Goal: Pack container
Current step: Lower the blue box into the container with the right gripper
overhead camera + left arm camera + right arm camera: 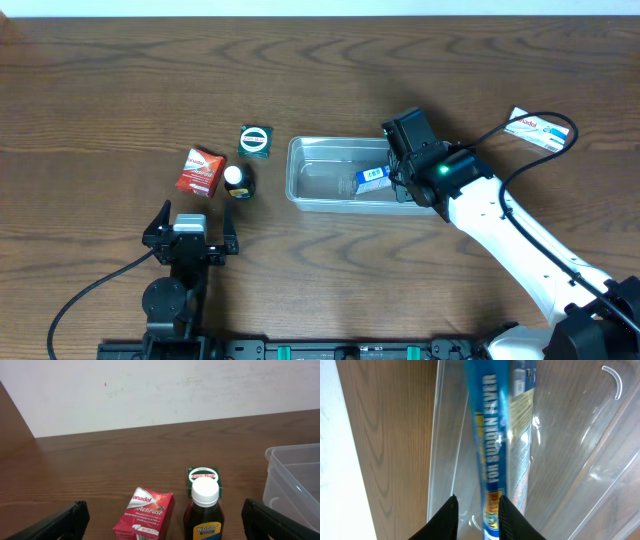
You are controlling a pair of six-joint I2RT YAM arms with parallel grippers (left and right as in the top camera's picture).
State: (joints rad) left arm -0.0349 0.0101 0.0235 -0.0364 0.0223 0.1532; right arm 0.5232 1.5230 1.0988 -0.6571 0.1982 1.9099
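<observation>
Container: the clear plastic container (297,172) sits on the tabletop (100,90), about in the middle.
Right end effector (477,510): it is over the container's right end. It is pinching a blue medicine box (372,177) over the container.
Left end effector (195,222): it is well left of the container. Its fingers are spread wide and hold nothing.
Outside: a red Panadol box (200,171), a Woods bottle (237,181) and a green Zam-Buk box (256,140) are just left of the container. A white and blue box (540,130) is well to its right.
Feel: I think the container is light, thin and slippery. It could slide if I bump it.
Where to hold: I would pinch its rim on a long side.
</observation>
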